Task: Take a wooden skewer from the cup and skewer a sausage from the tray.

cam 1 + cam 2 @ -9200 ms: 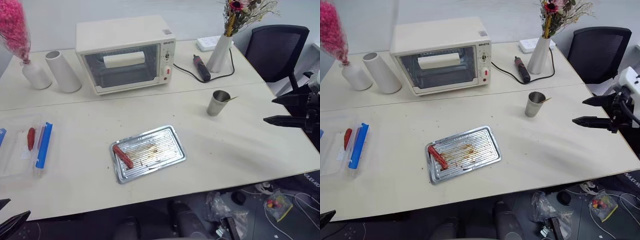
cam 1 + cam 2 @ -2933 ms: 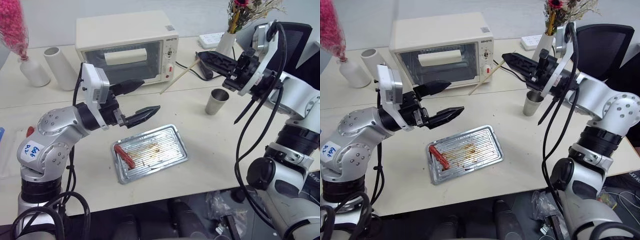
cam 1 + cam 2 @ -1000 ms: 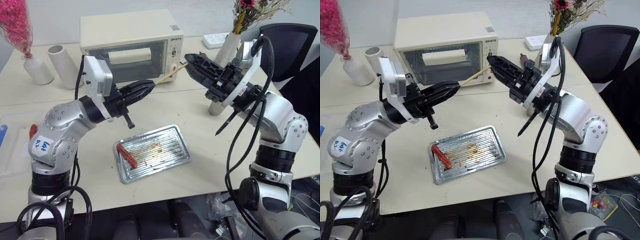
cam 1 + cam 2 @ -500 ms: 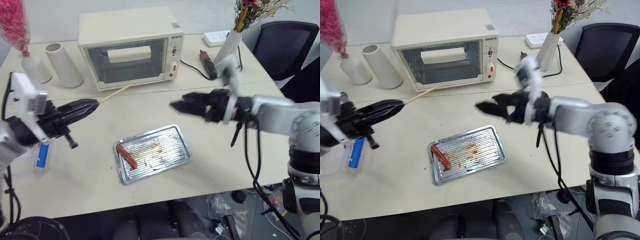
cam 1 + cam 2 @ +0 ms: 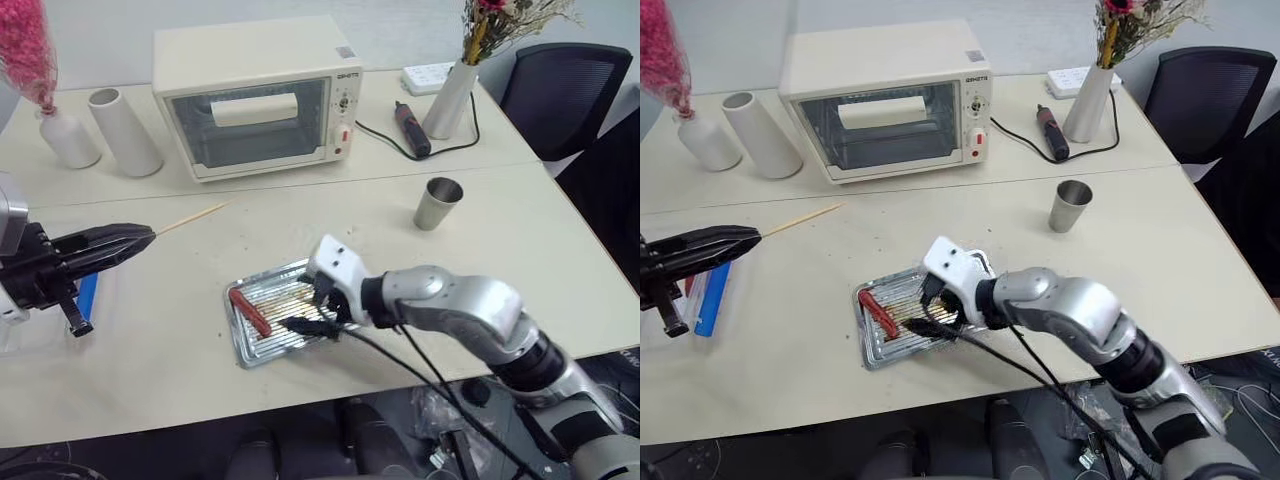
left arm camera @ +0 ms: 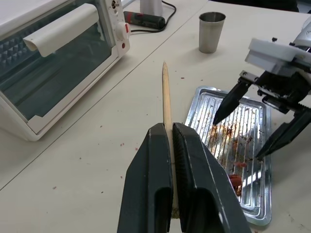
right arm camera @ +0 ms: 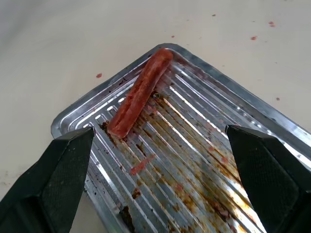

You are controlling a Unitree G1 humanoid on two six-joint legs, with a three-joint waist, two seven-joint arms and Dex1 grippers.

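Gaping right gripper [image 5: 310, 308] over tray [image 5: 352, 273] beside sausage [image 5: 249, 311]; left gripper [image 5: 140, 236] clenching wooden skewer [image 5: 190, 217]

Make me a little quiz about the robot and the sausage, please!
1. True or false: the left gripper is pinching the wooden skewer.
2. Where does the sausage lie? A) inside the cup B) in the tray, along one short end C) on the bare table
3. Fill in: the right gripper hangs over the tray with its fingers ____.

Key:
1. True; its fingers are shut on the stick, which points well to the left of the cup.
2. B
3. Open, spread wide and holding nothing.
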